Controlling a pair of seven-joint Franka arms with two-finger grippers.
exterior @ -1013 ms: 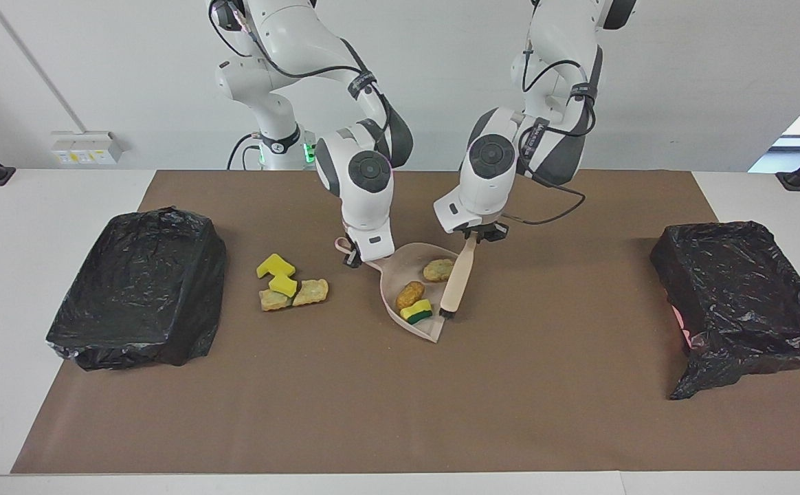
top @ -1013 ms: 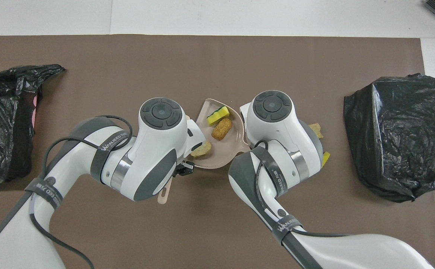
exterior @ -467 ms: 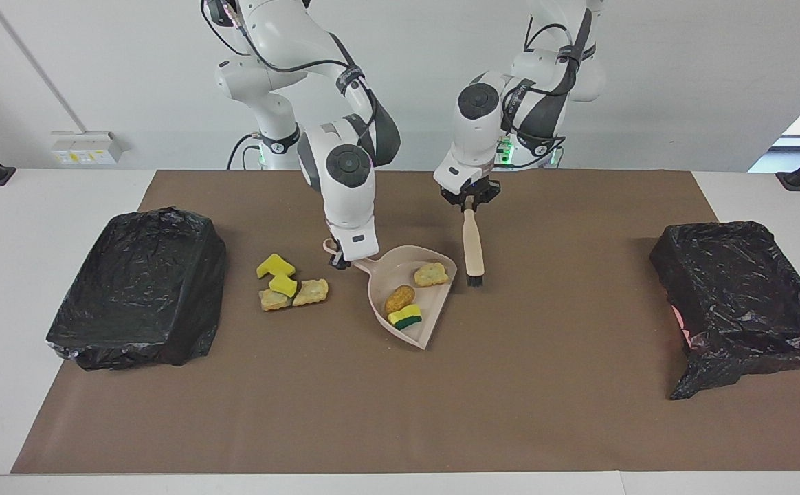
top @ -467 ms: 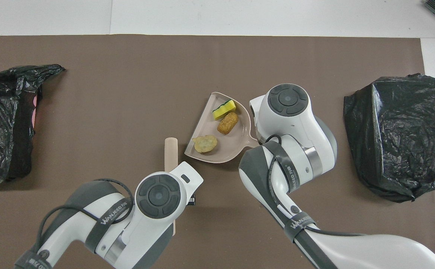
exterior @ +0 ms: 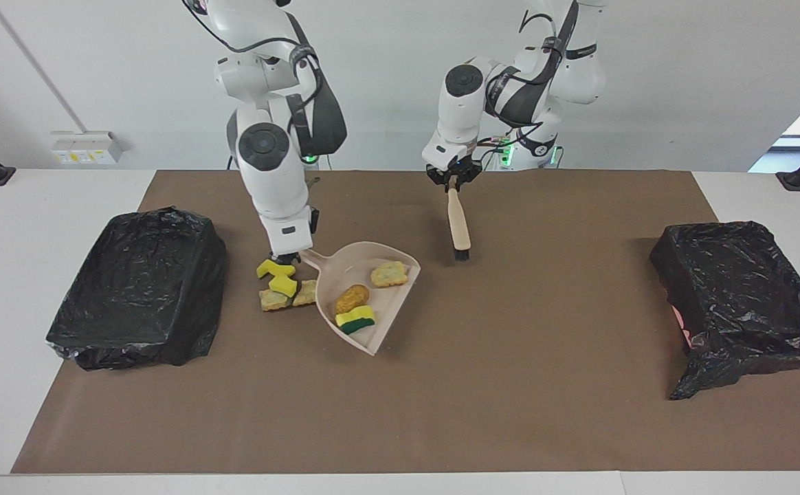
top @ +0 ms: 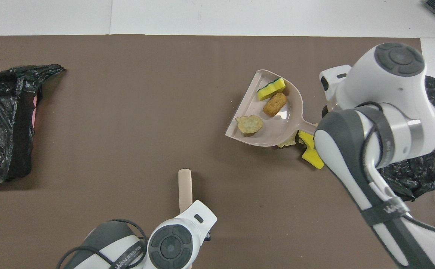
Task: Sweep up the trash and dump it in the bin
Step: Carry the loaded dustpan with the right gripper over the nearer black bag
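I count three bits of trash in the dustpan (exterior: 400, 289): a tan crinkled lump (exterior: 390, 273) nearest the robots, an orange-brown lump (exterior: 352, 297) in the middle, and a green-backed yellow sponge piece (exterior: 355, 320) closest to the pan's open edge. The rest of the trash lies on the brown mat (exterior: 441, 412) just beside the pan, toward the right arm's end of the table: two yellow sponge pieces (exterior: 278, 273) and two tan lumps (exterior: 273, 300), bunched together, with one lump partly tucked under the pan's rim.

My right gripper (exterior: 289, 258) is closed on the dustpan's handle, with the pan raised over the mat and over the edge of that loose cluster. Farther toward the same end sits a bin lined with a black bag (exterior: 142, 285).

My left gripper (exterior: 452, 180) is clamped on the handle of the brush (exterior: 458, 221), which is held nearly level, bristles pointing away from the robots, over the mat near the robots' edge and well apart from the dustpan. A second black-bagged bin (exterior: 740, 292) sits at the left arm's end of the table.

In the overhead view I can read "WANJEED" in part on the band around the left arm (top: 126, 261); the band on the right arm (top: 387, 209) shows only its first letters.
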